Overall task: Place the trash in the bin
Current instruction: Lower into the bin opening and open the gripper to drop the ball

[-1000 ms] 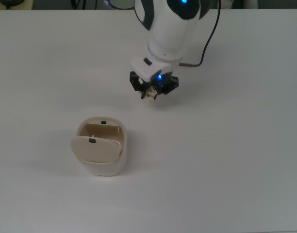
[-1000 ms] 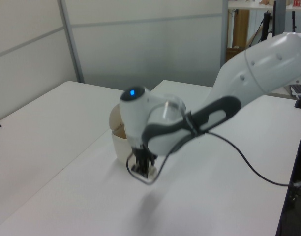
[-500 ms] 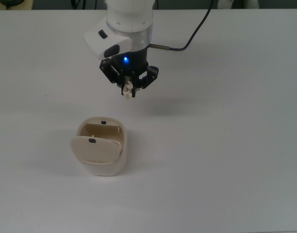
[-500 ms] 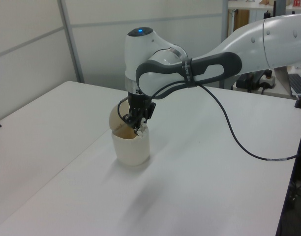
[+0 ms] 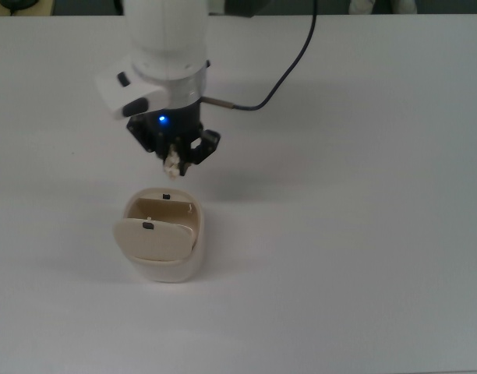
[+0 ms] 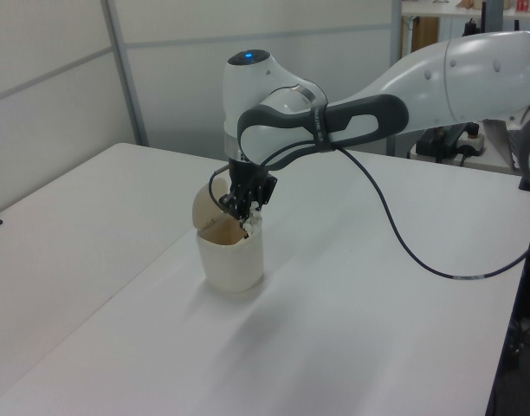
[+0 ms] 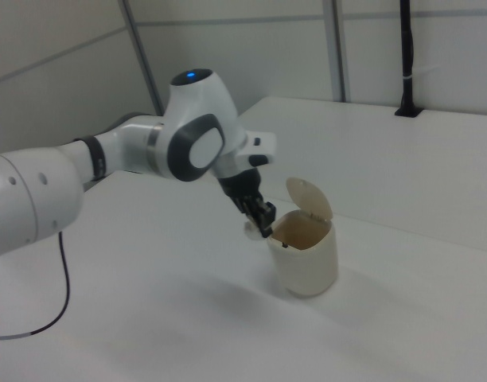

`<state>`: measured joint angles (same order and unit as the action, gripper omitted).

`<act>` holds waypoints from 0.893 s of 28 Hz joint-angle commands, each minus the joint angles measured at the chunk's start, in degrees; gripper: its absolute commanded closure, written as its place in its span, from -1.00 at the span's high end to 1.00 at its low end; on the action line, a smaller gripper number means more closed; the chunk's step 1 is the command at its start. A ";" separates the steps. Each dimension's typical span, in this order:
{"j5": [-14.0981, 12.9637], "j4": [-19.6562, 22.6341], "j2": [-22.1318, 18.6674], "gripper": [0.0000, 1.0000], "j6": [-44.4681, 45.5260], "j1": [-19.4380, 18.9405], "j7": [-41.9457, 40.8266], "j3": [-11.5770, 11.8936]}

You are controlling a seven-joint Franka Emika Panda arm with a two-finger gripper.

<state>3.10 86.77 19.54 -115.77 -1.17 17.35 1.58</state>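
fingers (image 5: pixel 174 160) gripping trash (image 5: pixel 172 163), beside bin (image 5: pixel 174 269)

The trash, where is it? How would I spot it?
Find the big white robot arm over the white table. Its black pincer pinches the trash, just beside the open cream bin. It is the tiny crumpled whitish wad, far smaller than the bin.

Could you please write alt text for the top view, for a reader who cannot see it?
A white robot arm's hand holds a small crumpled paper wad just above the open beige bin, near its far rim. The bin's flap lid is swung open on the white table.
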 commanded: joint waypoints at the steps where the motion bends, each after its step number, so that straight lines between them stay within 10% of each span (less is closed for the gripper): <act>1: -0.72 -4.33 3.66 -0.86 -1.82 1.51 -0.48 0.18; 7: -0.55 -4.33 4.45 -0.63 -4.98 2.40 -0.48 0.27; 11: -0.55 -4.68 5.77 0.34 -6.48 2.57 0.13 0.88; 12: -0.37 -4.68 6.38 0.99 -7.01 2.57 0.83 1.06; 25: 0.51 -4.77 5.78 1.00 -6.84 2.40 1.10 1.06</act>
<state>3.16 83.23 25.40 -122.46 1.52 17.51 2.38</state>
